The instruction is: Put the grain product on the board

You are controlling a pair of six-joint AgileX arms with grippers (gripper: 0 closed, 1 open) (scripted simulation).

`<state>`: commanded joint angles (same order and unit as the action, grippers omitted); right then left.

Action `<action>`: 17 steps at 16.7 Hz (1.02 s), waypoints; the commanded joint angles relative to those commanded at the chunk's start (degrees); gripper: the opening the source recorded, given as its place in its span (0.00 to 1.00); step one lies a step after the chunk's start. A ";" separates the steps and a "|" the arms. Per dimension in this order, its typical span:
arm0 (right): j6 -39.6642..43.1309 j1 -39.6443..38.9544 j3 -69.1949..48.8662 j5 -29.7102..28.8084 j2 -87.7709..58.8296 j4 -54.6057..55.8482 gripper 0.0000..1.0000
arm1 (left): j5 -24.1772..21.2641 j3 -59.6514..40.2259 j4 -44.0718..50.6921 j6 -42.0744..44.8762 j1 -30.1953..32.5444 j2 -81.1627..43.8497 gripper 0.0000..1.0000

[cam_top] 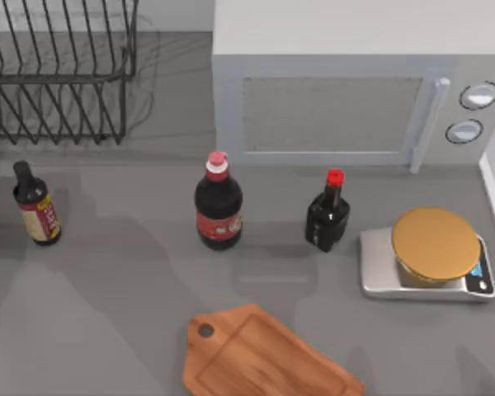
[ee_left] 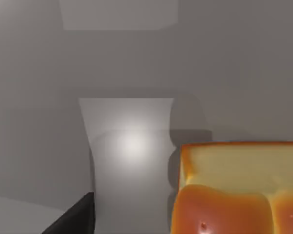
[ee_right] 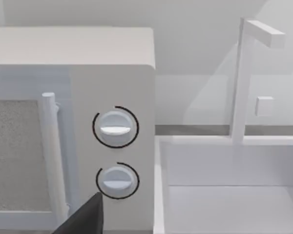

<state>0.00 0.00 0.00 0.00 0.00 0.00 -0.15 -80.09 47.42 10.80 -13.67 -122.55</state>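
Fingertip of the left gripper (ee_left: 73, 217) showed dark at the left wrist view's edge; could not tell how wide it stood or whether it held anything. Just beyond lay the bread (ee_left: 239, 190) on grey table (ee_left: 39, 73), golden crust glossy, pale cut face toward the camera. Probably light, soft, easily crushed: best pinched gently across the crusty sides. Board (cam_top: 264, 359) waited near the table's front, middle. Right gripper (ee_right: 85, 219) parked facing the microwave (ee_right: 73, 73).
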 joint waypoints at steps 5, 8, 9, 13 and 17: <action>0.00 0.00 0.00 0.00 0.00 0.00 1.00 | 0.00 0.00 0.00 0.00 0.00 0.00 0.32; 0.00 0.00 0.00 0.00 0.00 0.00 1.00 | 0.00 0.00 0.00 0.00 0.00 0.00 0.10; 0.00 0.00 0.00 0.00 0.00 0.00 1.00 | 0.00 0.00 0.00 0.00 0.00 0.00 0.02; 0.00 0.00 0.00 0.00 0.00 0.00 1.00 | 0.00 0.00 0.00 0.00 0.00 0.00 0.00; 0.00 0.00 0.00 0.00 0.00 0.00 1.00 | 0.00 0.00 0.00 0.00 0.00 0.00 0.00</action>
<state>0.00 0.00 0.00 0.00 0.00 0.00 -0.15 -80.09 47.42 10.80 -13.67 -122.55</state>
